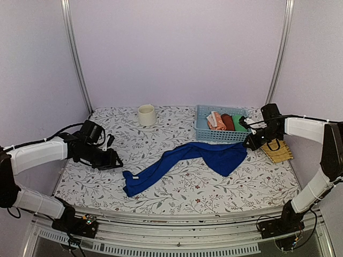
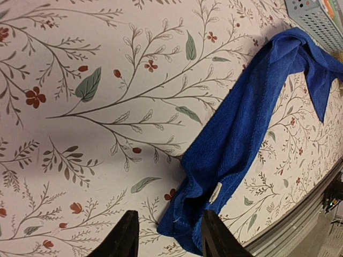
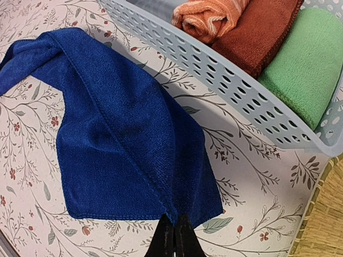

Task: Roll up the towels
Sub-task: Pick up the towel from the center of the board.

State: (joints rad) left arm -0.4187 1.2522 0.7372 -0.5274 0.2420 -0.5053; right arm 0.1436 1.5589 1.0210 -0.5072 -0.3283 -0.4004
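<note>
Blue towel (image 1: 187,158): one, unrolled, stretched diagonally across the surface (image 1: 161,134). Right claw (image 3: 173,241): fingers pressed together on the hem of the towel's right end, near the basket (image 1: 222,136). Left claw (image 2: 167,235): partly open, just beside the towel's opposite end. Basket contents: one rolled orange patterned towel (image 3: 206,16), one red roll (image 3: 262,32), one green roll (image 3: 313,59), side by side.
</note>
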